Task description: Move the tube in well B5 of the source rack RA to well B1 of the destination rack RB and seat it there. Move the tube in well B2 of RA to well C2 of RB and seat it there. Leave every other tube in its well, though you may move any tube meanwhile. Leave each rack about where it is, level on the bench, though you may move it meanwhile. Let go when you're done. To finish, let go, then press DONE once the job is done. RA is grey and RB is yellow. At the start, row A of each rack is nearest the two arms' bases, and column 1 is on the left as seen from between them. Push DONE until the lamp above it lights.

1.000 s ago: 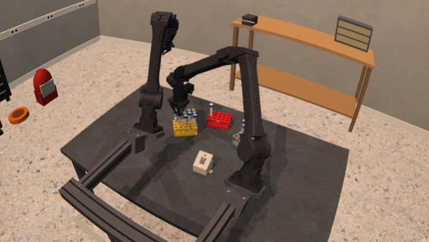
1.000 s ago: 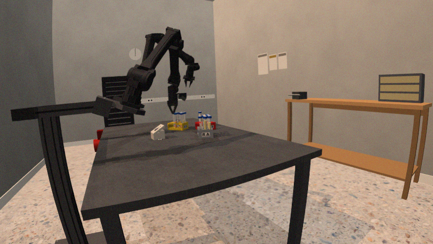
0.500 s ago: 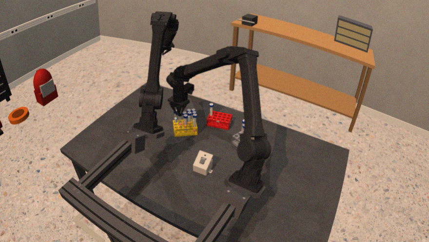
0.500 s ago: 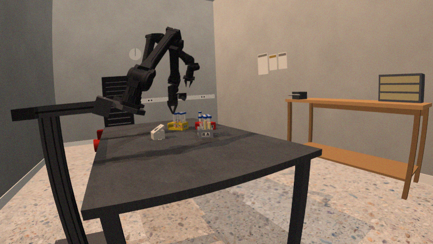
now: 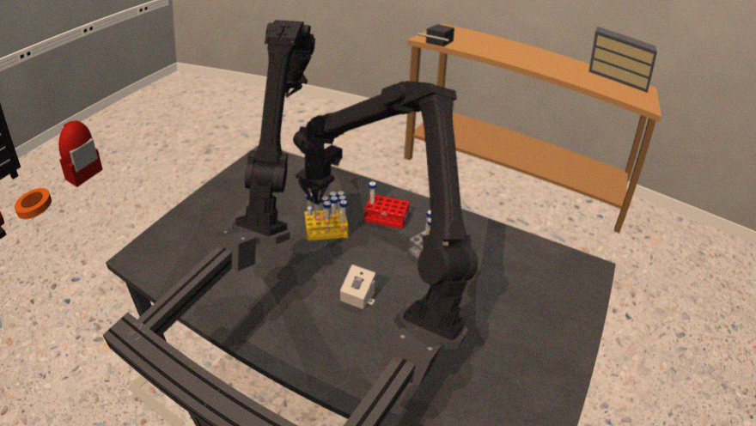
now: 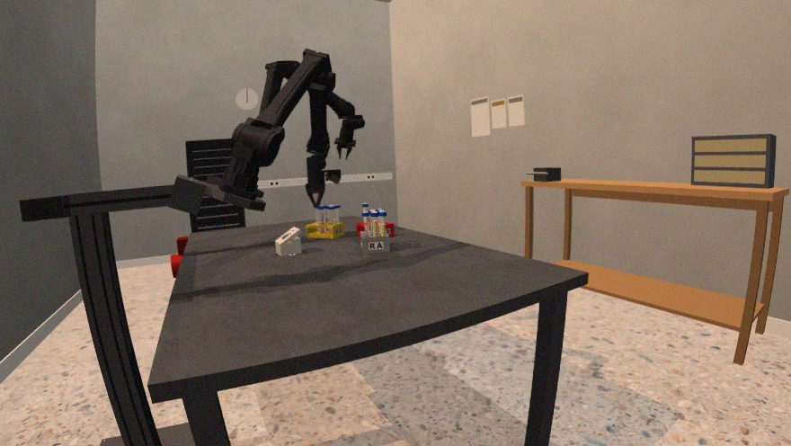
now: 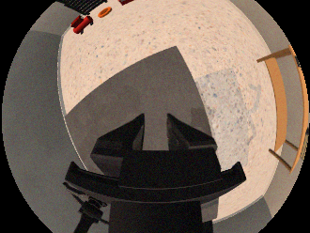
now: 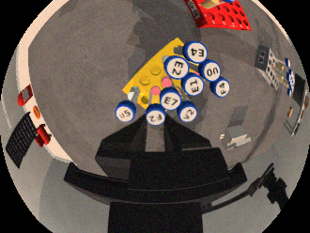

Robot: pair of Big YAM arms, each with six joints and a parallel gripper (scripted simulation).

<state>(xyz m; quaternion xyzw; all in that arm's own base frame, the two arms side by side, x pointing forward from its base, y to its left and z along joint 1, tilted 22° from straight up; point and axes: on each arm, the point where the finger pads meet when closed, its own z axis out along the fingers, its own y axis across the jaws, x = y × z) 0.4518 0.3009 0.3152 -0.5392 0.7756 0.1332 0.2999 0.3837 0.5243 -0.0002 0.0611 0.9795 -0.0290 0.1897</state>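
By the right gripper (image 5: pixel 316 198) (image 6: pixel 315 204) (image 8: pixel 155 117), nearly shut, a capped tube (image 8: pixel 155 115) is held at eleven o'clock of the yellow rack (image 5: pixel 326 235) (image 6: pixel 324 236) (image 8: pixel 133 85); nothing is held by the part-open left gripper (image 5: pixel 291 92) (image 6: pixel 344 156) (image 7: pixel 156 116); probably light, stiff, slippery, best held by its cap.

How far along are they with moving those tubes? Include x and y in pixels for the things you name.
Done: the yellow rack (image 5: pixel 326 235) (image 6: pixel 325 235) (image 8: pixel 173 48) already holds several tubes, though I can't tell whether both requested ones are seated.
In hand: the right fingers (image 5: pixel 315 192) (image 6: pixel 310 196) are shut on a blue-capped tube (image 8: pixel 155 116) at that rack.
Left: it must be let go, then DONE pressed. Whether the job is otherwise complete isn't clear.
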